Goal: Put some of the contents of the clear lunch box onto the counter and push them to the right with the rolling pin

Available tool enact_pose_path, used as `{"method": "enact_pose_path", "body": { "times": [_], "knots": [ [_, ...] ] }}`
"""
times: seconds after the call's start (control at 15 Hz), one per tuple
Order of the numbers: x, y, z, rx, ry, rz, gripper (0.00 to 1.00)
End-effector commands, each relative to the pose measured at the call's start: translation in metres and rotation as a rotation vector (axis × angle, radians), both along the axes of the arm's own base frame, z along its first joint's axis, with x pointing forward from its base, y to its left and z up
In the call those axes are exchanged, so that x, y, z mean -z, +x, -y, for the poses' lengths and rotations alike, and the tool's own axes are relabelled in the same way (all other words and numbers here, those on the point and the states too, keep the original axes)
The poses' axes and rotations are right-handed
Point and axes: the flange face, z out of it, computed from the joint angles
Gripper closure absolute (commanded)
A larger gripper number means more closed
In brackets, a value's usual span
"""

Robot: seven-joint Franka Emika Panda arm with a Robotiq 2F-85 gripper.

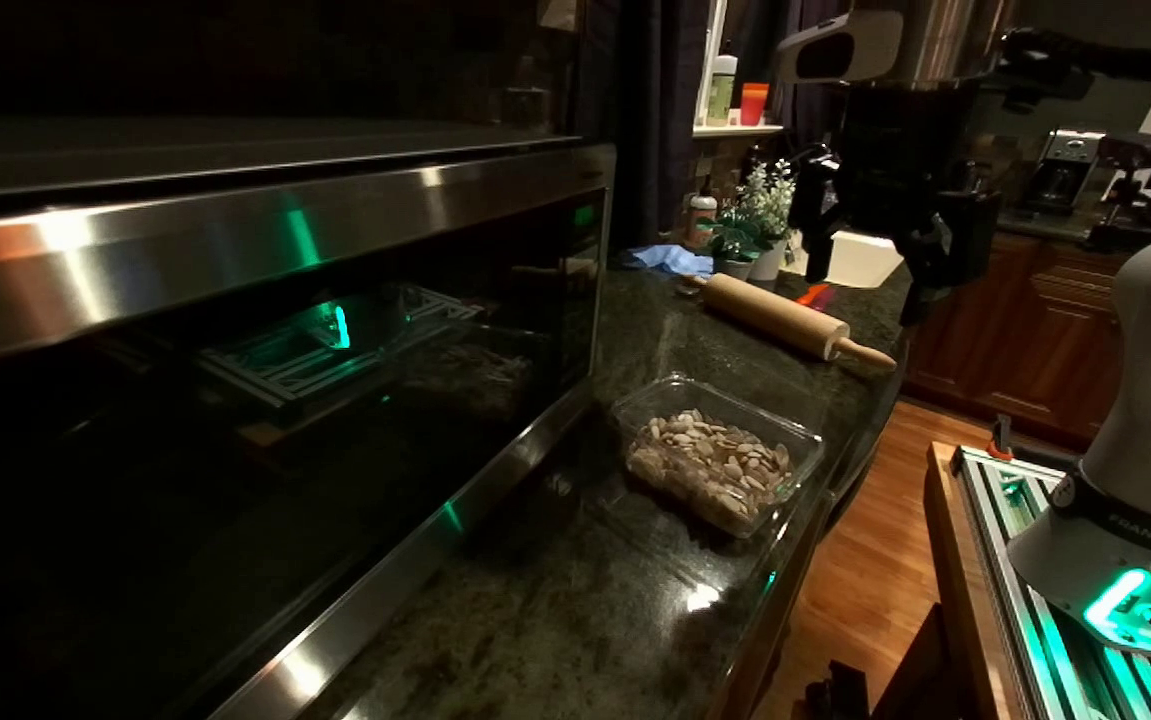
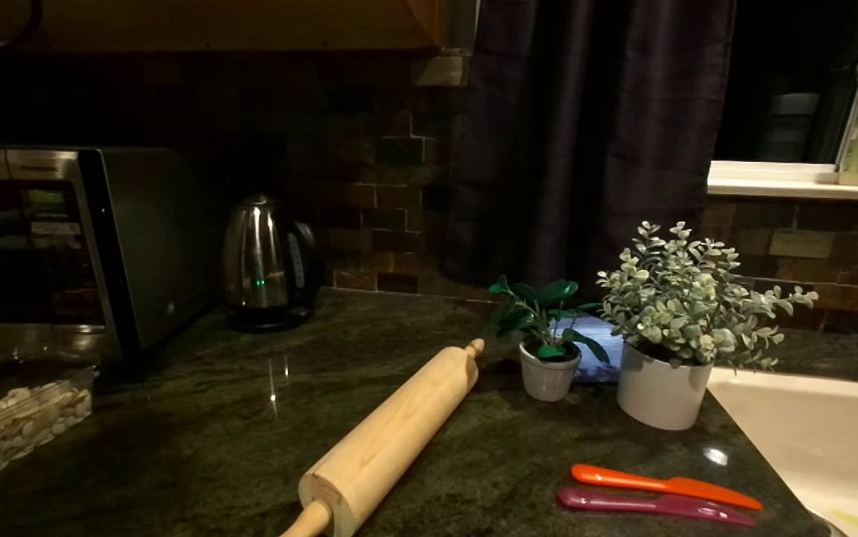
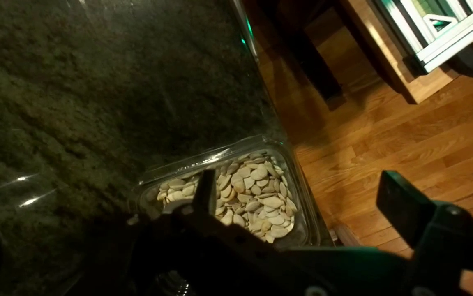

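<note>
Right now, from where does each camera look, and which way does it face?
Exterior view: near the microwave, facing along the counter; the arm and open gripper show.
Exterior view: from the counter's front side, facing the kettle and curtain; no gripper visible.
Wrist view: by the gripper, looking down at the clear lunch box and floor; two fingers show.
Both exterior views share the rolling pin.

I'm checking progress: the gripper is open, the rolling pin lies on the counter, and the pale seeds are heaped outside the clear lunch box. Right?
Not quite: the wrist view shows the pale seeds inside the clear lunch box. The gripper and rolling pin are as you say.
</note>
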Motion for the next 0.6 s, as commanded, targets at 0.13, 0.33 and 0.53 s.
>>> {"method": "enact_pose_path", "body": {
  "times": [0.13, 0.33, 0.53],
  "knots": [
    [-0.005, -0.001, 0.000, 0.000, 0.003, 0.009, 0.00],
    [0.008, 0.009, -0.012, -0.024, 0.042, 0.009, 0.00],
    [0.020, 0.020, -0.021, -0.041, 0.086, 0.070, 0.00]
  ]
}}
